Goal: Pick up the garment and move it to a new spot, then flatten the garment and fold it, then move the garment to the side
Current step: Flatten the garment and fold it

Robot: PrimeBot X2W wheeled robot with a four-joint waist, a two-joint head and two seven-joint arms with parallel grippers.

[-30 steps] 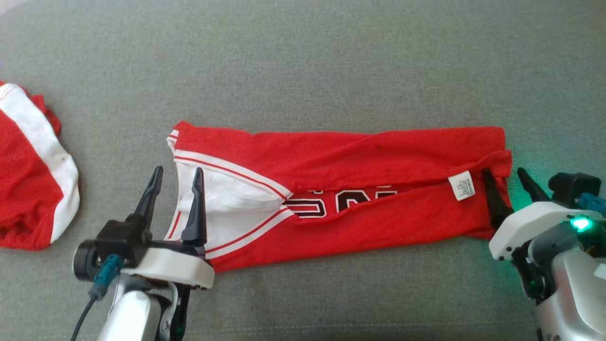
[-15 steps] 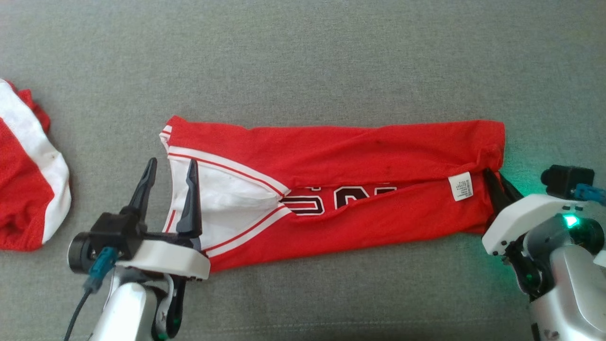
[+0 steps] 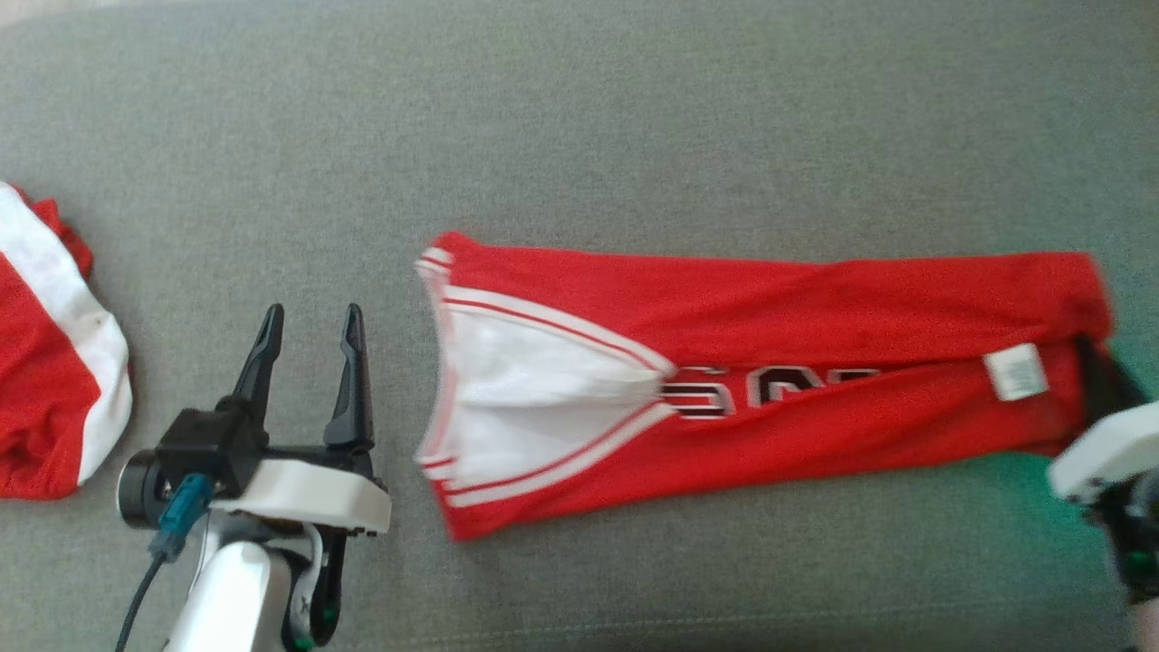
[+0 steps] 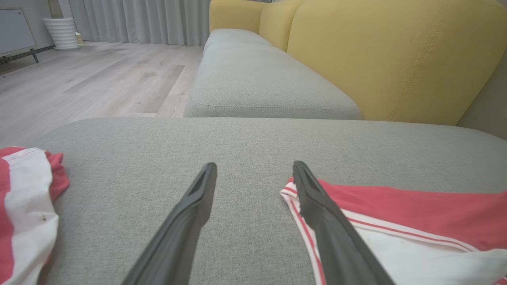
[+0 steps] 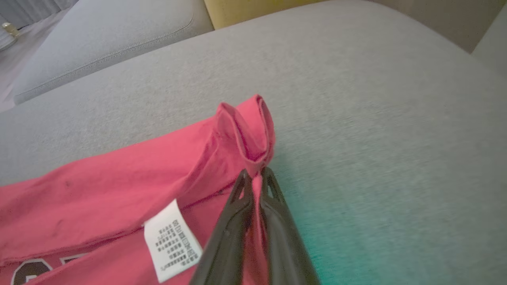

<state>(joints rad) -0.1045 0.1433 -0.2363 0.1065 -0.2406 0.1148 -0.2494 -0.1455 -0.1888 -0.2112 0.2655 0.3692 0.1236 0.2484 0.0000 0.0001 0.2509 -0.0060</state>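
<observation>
Right gripper (image 5: 256, 174) was pinched tight on the end of the folded red-and-white fabric jersey (image 3: 815, 299); left gripper (image 3: 311, 315) was held spread wide, empty, near it.

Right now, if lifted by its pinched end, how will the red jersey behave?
Probably floppy: the red jersey puckers where the right gripper pinches it. Likely light: thin, flat-lying fabric. Its loose folds may well fall open.

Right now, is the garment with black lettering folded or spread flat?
Folded. The garment lies as a long strip; its two long edges are turned in and nearly meet over the black lettering.
</observation>
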